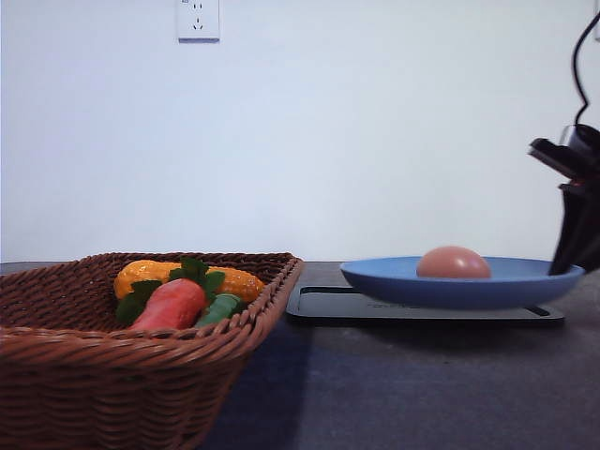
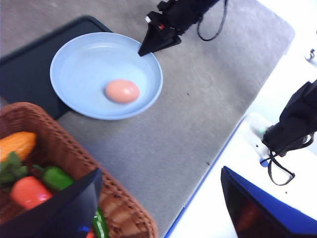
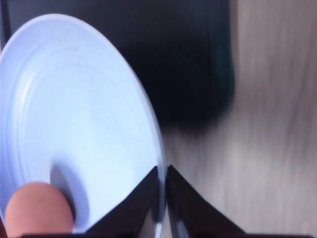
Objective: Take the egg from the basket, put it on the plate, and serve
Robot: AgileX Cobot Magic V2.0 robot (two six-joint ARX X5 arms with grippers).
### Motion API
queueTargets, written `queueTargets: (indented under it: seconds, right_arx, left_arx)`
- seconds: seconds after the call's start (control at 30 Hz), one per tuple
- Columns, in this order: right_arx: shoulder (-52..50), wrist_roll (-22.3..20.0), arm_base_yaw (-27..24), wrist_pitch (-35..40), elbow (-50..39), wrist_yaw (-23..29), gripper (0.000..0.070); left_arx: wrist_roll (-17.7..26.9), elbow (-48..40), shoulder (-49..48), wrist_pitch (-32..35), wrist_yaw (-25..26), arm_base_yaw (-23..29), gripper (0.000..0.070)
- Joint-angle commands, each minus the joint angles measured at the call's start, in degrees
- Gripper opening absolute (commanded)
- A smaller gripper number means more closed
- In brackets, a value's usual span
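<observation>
The brownish-pink egg (image 1: 453,262) (image 2: 122,91) (image 3: 37,208) lies in the light-blue plate (image 1: 450,291) (image 2: 84,64) (image 3: 84,124), which is held just above a black tray (image 1: 422,307). My right gripper (image 1: 567,267) (image 2: 141,51) (image 3: 162,198) is at the plate's right rim, its two fingers shut on the thin edge. The woven basket (image 1: 112,375) (image 2: 54,144) stands at the left with vegetables in it. My left gripper (image 2: 161,171) hangs high over the basket's edge, open, with nothing between its fingers.
In the basket lie an orange-yellow vegetable (image 1: 150,274), a red carrot-like one (image 1: 173,305) with green leaves, and a green one (image 1: 218,307). The table's edge (image 2: 208,188) runs near the left gripper. A wall with a socket (image 1: 198,19) stands behind.
</observation>
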Motion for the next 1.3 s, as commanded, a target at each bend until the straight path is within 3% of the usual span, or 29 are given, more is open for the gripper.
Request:
queueTargets:
  seconds: [0.0, 0.3, 0.47, 0.73, 0.8, 0.93, 1.27]
  right_arx:
    - [3.1, -0.4, 0.0, 0.4, 4.0, -0.5, 0.0]
    - [13.8, 1.9, 0.1, 0.0, 15.8, 0.9, 0.0]
    - [16.4, 1.9, 1.0, 0.4, 16.9, 1.5, 0.0]
    - [17.0, 1.1, 1.9, 0.4, 16.9, 6.6, 0.0]
    - [17.0, 0.6, 1.9, 0.5, 16.9, 7.1, 0.0055]
    - [16.9, 0.4, 1.9, 0.7, 17.0, 6.8, 0.0241]
    - [12.3, -0.5, 0.0, -1.5, 19.3, 6.7, 0.0257]
  left_arx:
    - [0.0, 1.4, -0.6, -0.3, -1.0, -0.6, 0.049]
    - [-0.1, 1.4, -4.3, -2.2, -4.7, -0.6, 0.049]
    - [0.0, 1.4, -4.0, -2.3, -7.1, -0.6, 0.049]
    - [0.0, 1.4, -3.2, -2.2, -9.3, -0.6, 0.049]
    - [0.0, 1.4, -3.1, -2.1, -9.4, -0.6, 0.049]
    - [0.0, 1.4, -2.6, -2.1, -9.7, -0.6, 0.049]
    - [0.9, 1.4, 0.0, 0.2, -11.0, -0.6, 0.0481]
